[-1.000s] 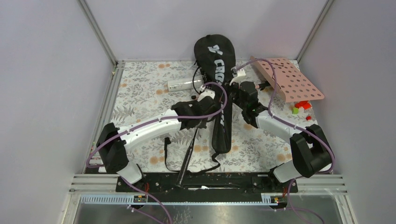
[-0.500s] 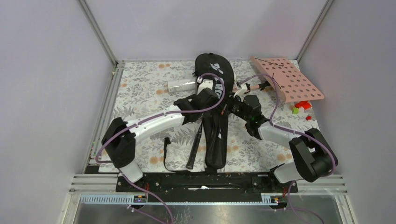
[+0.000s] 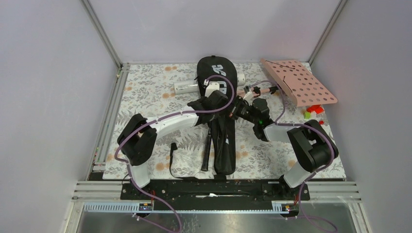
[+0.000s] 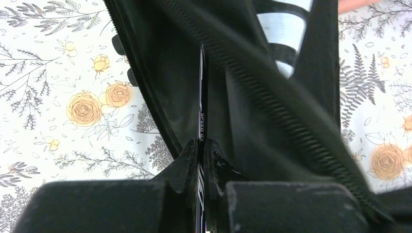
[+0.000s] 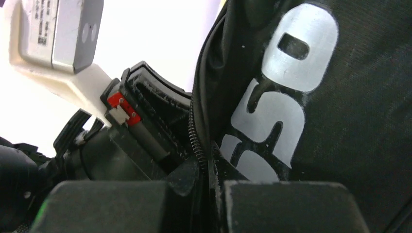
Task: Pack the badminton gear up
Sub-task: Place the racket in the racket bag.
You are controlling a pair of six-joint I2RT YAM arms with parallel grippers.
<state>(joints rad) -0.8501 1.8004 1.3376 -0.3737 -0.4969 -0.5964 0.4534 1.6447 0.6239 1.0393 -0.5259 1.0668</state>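
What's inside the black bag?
A thin black racket shaft runs into the open bag, pinched by the left gripper. Its head is hidden by the fabric, and anything else in there cannot be seen.

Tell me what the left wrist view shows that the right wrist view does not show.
Only the left wrist view: the left gripper shut on a thin racket shaft that reaches into the open bag, and the flowered table cover on both sides. Only the right wrist view: the right gripper pinching the bag's edge, the large white letters on the bag, and the other arm's camera housing. Both: the black bag and its zipper teeth.
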